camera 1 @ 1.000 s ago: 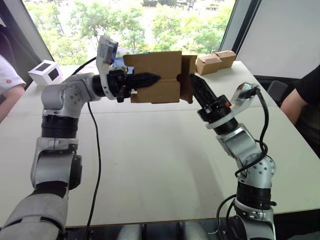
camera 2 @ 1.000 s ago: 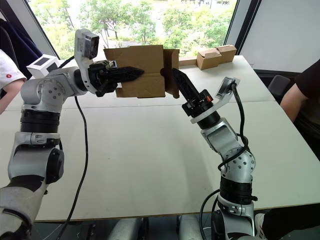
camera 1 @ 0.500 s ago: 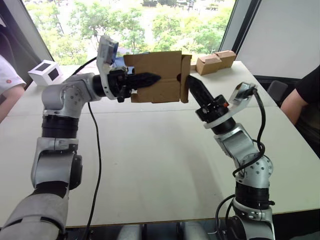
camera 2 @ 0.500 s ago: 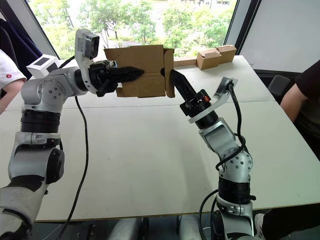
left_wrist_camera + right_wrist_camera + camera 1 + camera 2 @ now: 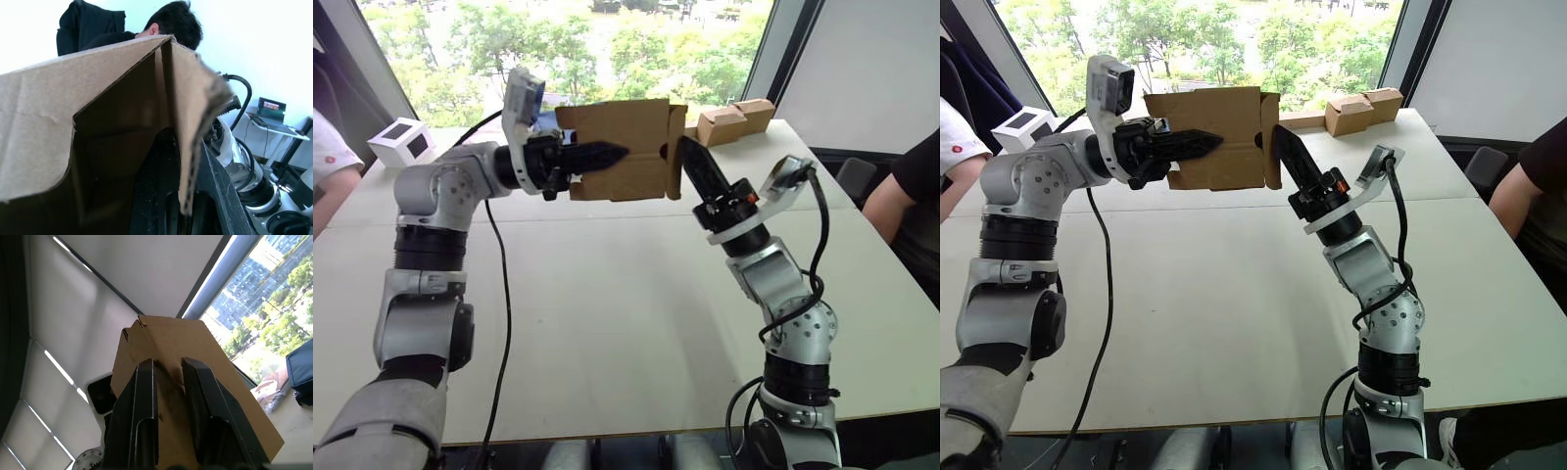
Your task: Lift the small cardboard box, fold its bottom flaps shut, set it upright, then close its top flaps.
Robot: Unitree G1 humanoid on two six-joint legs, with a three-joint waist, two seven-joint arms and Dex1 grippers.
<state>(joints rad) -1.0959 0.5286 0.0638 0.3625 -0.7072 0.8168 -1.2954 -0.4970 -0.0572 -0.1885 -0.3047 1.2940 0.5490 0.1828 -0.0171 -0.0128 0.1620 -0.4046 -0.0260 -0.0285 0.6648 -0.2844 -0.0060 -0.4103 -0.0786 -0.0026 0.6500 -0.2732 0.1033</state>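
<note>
since a second ago the right pincer (image 5: pixel 685 149) has risen and swung in toward the small cardboard box (image 5: pixel 617 149), and the end flap (image 5: pixel 676 149) that stood angled out from the box's right end now lies nearly flat against that end; the box itself and the left arm have not shifted. the white desk (image 5: pixel 607 294) spreads wide under both arms, its near part bare. the small cardboard box hangs in the air well above the desk, toward the window side, its broad brown face turned to the camera, with a small notch at the right edge of that face. the left pincer (image 5: pixel 607 154) reaches across that broad face from the robot's left, its black fingers pressed together on the box wall: the left wrist view shows one finger running inside the carton and cardboard between the two, so it is pinching the box. the right pincer points up and to the robot's left, its tips resting on the folded end flap; in the right wrist view its two fingers (image 5: pixel 142 401) stand a little apart, both laid flat against the cardboard and clasping nothing. a person's arm (image 5: pixel 333 166) shows at the left edge and another person's dark sleeve (image 5: pixel 915 176) at the right edge. at the far edge of the desk lie two tan boxes (image 5: pixel 734 119) on the right, and a white cube box (image 5: pixel 401 142) with a black panel on the left.
</note>
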